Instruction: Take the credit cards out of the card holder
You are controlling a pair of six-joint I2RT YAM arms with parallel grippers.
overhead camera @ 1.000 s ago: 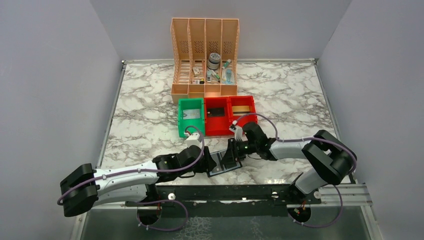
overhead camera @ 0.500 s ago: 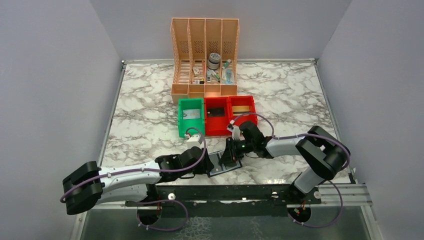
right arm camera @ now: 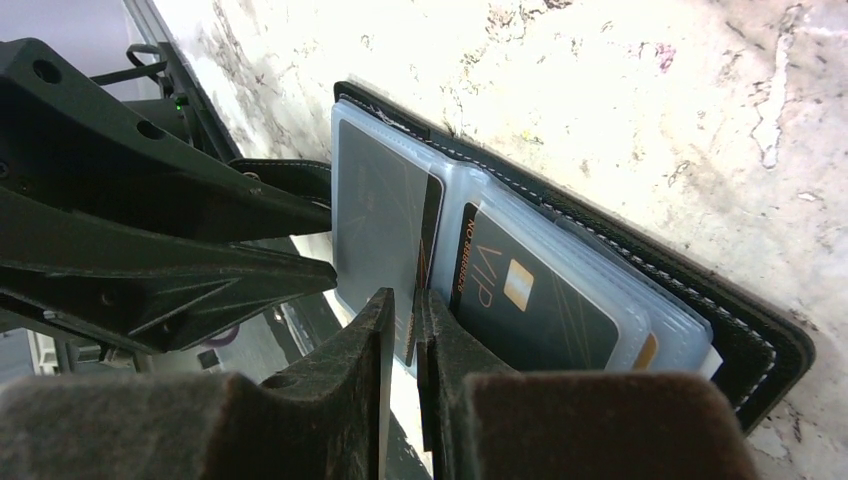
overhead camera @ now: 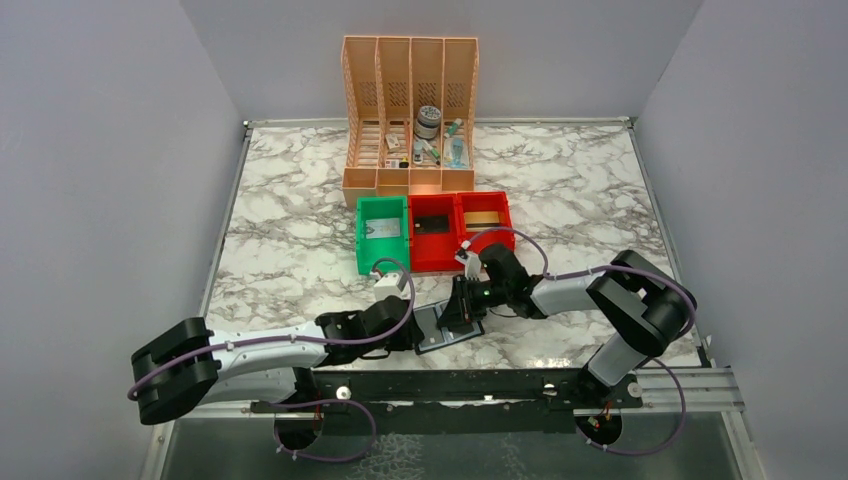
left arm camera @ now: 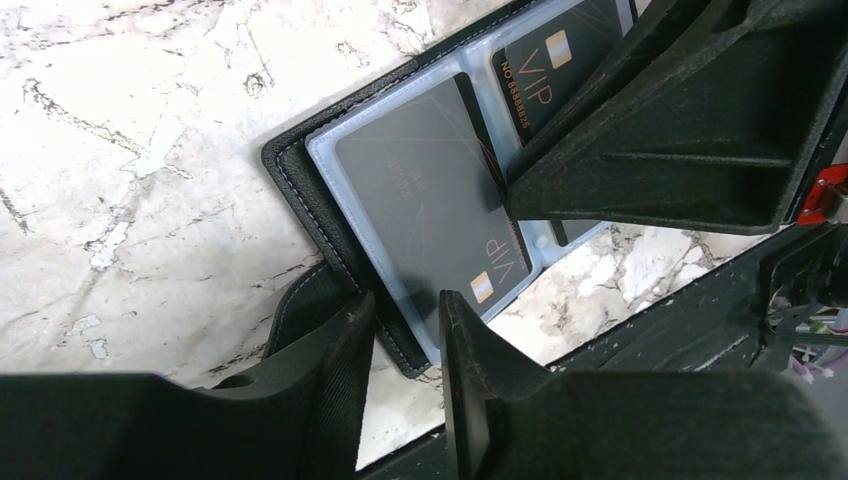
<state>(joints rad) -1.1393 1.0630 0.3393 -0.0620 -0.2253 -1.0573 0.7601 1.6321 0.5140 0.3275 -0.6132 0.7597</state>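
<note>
Overhead, two wrist close-ups: card holder (overhead camera: 445,329)

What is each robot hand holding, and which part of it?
The right gripper pinches the dark grey card by its edge at the holder's middle fold. The left gripper is still closing on the black card holder at its outer edge.

**Setting:** robotics laboratory, enclosed test cell.

**Enclosure:** plain grey panels (overhead camera: 100,150) on the left, back and right, boxing in a single table.

**Work surface:** table (overhead camera: 300,200) with a marble-pattern top and metal edging.

**Mounting:** black rail (overhead camera: 450,385) along the near edge. It carries the left arm (overhead camera: 260,350) and the right arm (overhead camera: 600,290), both in white and black casings.

**Wiring:** purple cables (overhead camera: 512,231) looped in the open along both arms.

**Props:** peach slotted desk organiser (overhead camera: 410,70) holding small items. One green bin (overhead camera: 362,240) and two red bins (overhead camera: 435,265) stand in a row in front of it.
</note>
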